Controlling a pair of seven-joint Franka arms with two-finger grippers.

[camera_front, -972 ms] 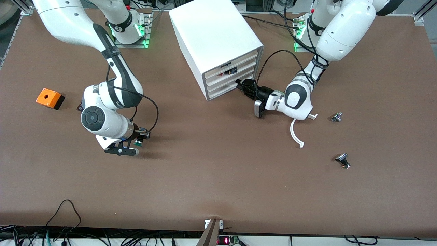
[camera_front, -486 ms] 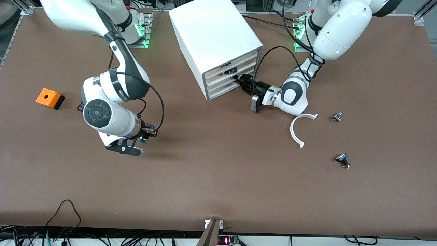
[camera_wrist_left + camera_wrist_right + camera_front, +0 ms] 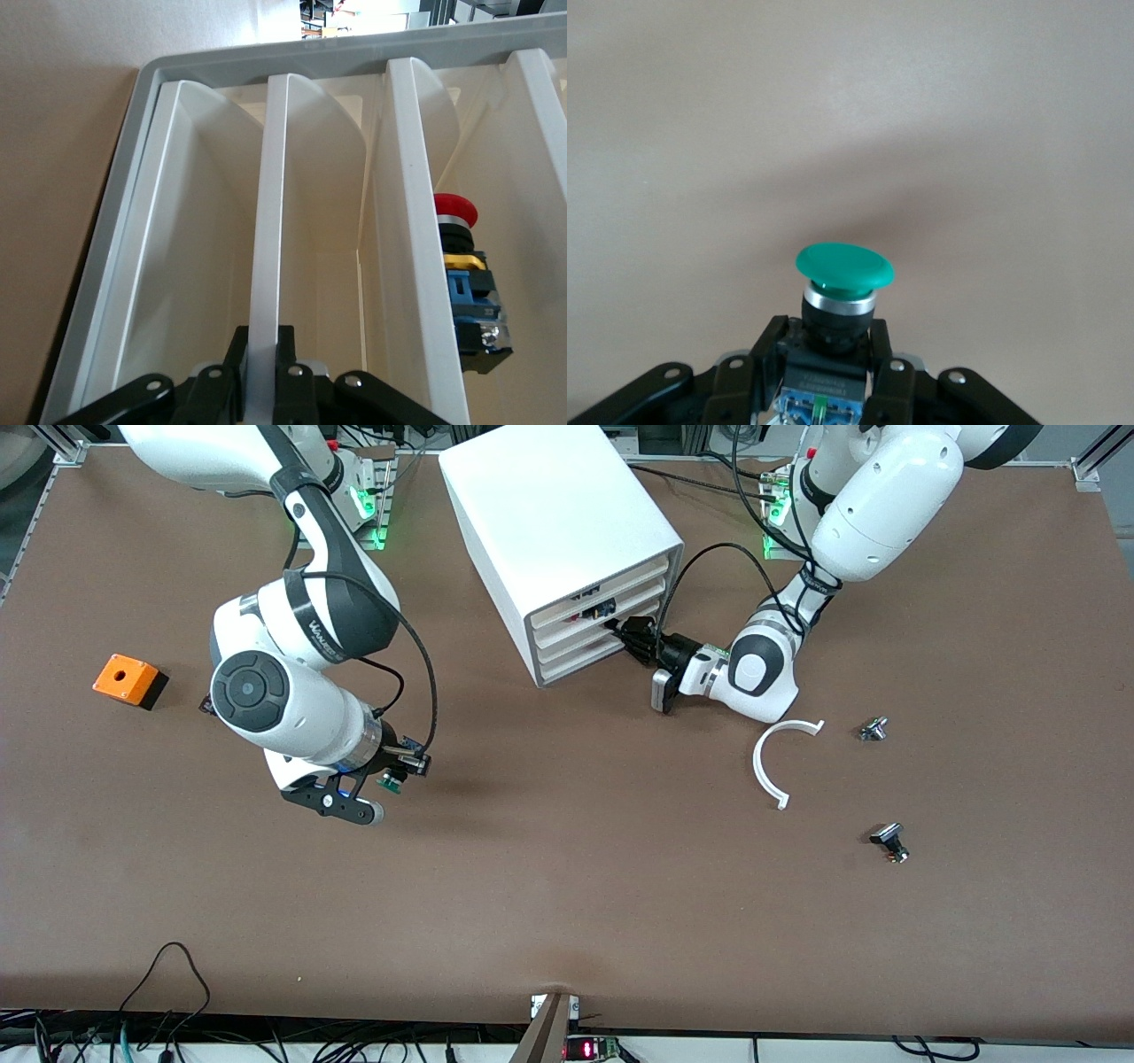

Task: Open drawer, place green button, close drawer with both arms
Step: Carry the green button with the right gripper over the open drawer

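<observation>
The white cabinet point(image 3: 549, 505) stands at the table's back middle, its drawer fronts facing the left arm's end. My left gripper point(image 3: 624, 632) is at the third drawer point(image 3: 580, 644), shut on that drawer's front edge. In the left wrist view the fingers point(image 3: 232, 354) clamp the white drawer front point(image 3: 266, 221) from both sides, at the gripper point(image 3: 263, 341). My right gripper point(image 3: 383, 774) is shut on the button point(image 3: 390, 782) and holds it above bare table. The right wrist view shows the green cap point(image 3: 843, 267) sticking out past the gripper point(image 3: 830, 341).
A red-capped button point(image 3: 454, 211) lies in the drawer above. An orange cube point(image 3: 124, 677) sits near the right arm's end. A white curved piece point(image 3: 769, 766) and two silver-and-black knobs point(image 3: 873, 729) point(image 3: 890, 841) lie toward the left arm's end.
My left gripper closed on the third drawer's front. My right gripper rose and shifted toward the cabinet with the button.
</observation>
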